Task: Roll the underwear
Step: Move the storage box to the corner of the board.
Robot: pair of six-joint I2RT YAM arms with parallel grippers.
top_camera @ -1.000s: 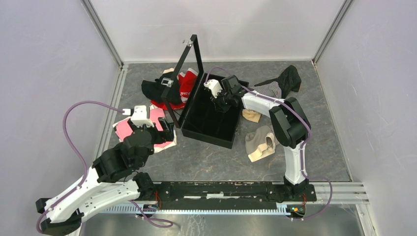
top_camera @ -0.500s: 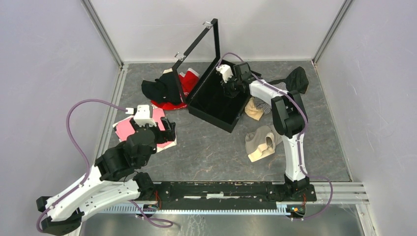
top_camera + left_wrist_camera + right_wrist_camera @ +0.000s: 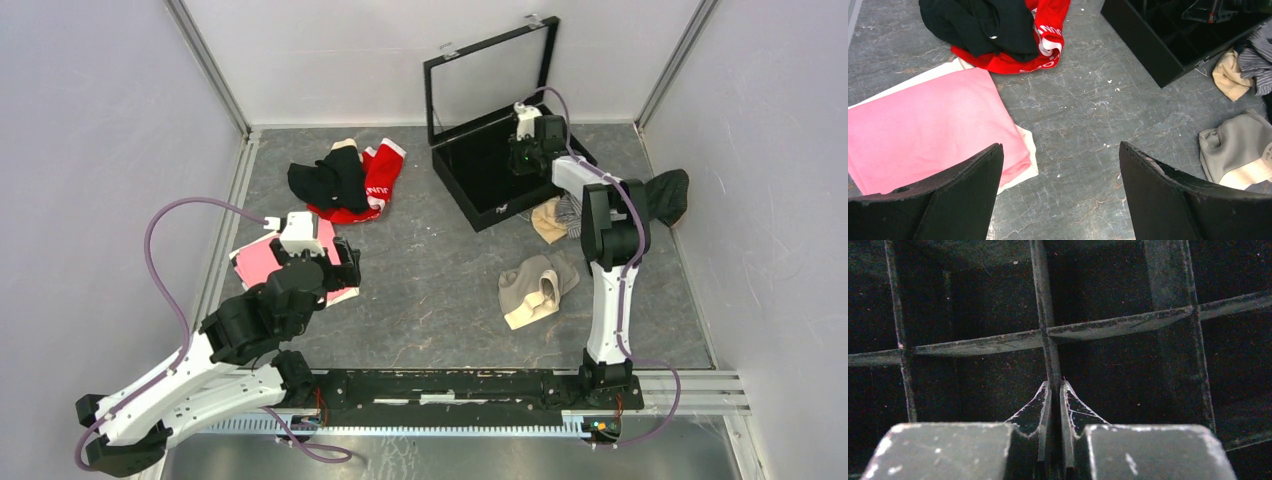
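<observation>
The underwear lies scattered on the grey floor. A pink piece (image 3: 262,262) (image 3: 923,125) is flat at the left, over a cream one. Red (image 3: 380,175) (image 3: 1048,30) and black (image 3: 325,180) (image 3: 978,22) pieces are heaped further back. A beige piece (image 3: 530,290) (image 3: 1233,150) is crumpled at the right. A pinstriped one (image 3: 570,207) and a small beige one (image 3: 548,220) lie beside the case. My left gripper (image 3: 345,262) (image 3: 1060,145) hangs open and empty over bare floor at the pink piece's right edge. My right gripper (image 3: 522,158) (image 3: 1055,385) is inside the case, shut on a divider (image 3: 1045,315).
The black compartment case (image 3: 480,190) (image 3: 1143,45) stands at the back right with its glass lid (image 3: 490,75) upright against the rear wall. Another dark garment (image 3: 668,195) lies by the right wall. Grey walls close in three sides.
My right arm has dragged the case from the middle to the back right and turned it, lid now facing forward. The dark garments at the right shifted with it. My left gripper barely moved.
</observation>
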